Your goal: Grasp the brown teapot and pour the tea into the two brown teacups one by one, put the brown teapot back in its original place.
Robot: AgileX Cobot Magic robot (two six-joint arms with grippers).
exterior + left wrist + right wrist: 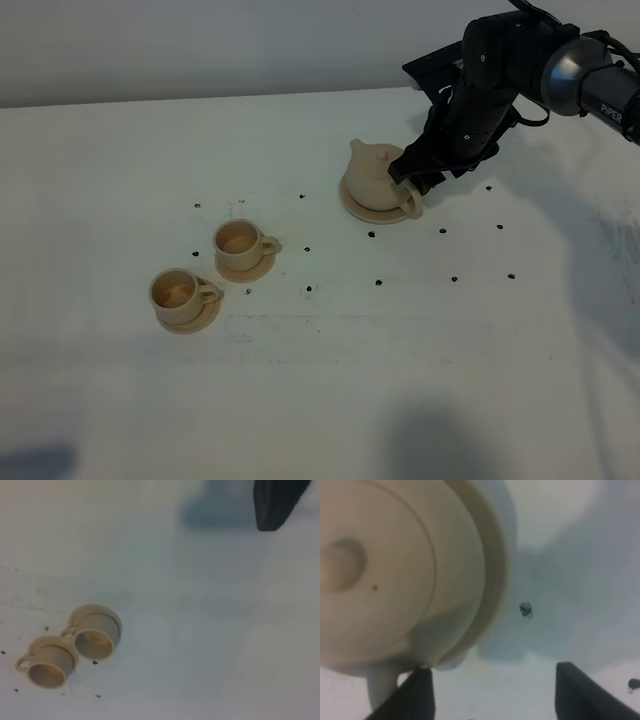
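Note:
The brown teapot point(372, 172) stands on its round coaster point(378, 214), the original place, right of the table's middle. My right gripper point(412, 190) is down at the pot's handle side and open. In the right wrist view the teapot point(380, 565) fills the upper left of the frame, and its handle point(381, 690) lies just outside one fingertip point(418, 695), not in the gap of the gripper point(497, 695). The two brown teacups point(240, 243) point(180, 293) sit on saucers at the left. The left wrist view shows both teacups point(95, 635) point(47, 665) from above. My left gripper shows only as a dark tip point(275, 502).
Small black marks point(378, 282) dot the white table point(420, 380) around the pot and cups. The right arm point(500, 70) reaches in from the upper right. A shadow lies on the table's near edge.

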